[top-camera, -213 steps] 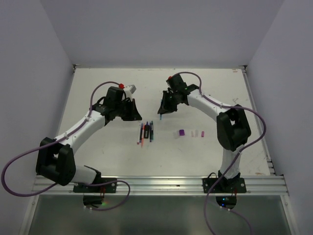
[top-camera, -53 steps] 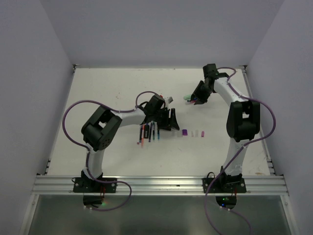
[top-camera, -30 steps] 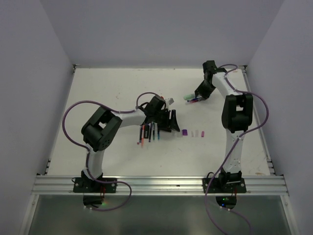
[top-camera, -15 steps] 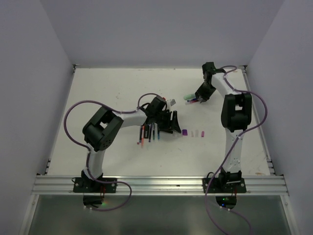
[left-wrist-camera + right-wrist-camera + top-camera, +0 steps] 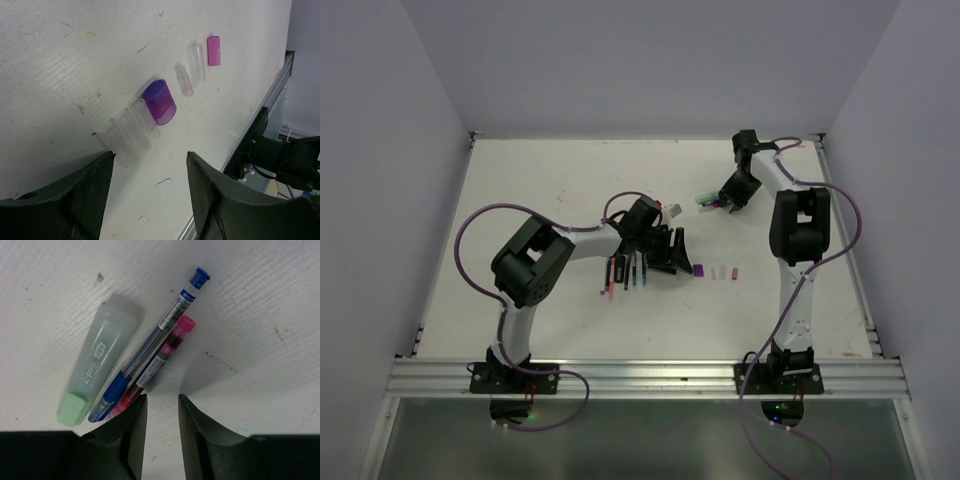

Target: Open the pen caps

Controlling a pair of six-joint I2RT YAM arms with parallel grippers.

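Between the left gripper's (image 5: 150,160) spread fingers it's just bare table (image 5: 60,60), but clear caps (image 5: 131,131) sit right off one fingertip, purple cap (image 5: 160,102) just past them. The right gripper's (image 5: 162,400) narrow gap is free; pink pen (image 5: 160,362), blue pen (image 5: 160,330) and green highlighter (image 5: 97,370) crowd just ahead.

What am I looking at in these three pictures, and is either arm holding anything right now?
Two robot arms are bolted at the near edge of a table. One picture looks down on both from overhead. The other two come from a camera on each wrist. The left tool is open and empty over a row of loose pen caps, which are clear, purple and pink. A bunch of pens lies just left of it. The right tool is open at the far side, beside a green highlighter, a blue pen and a pink pen.
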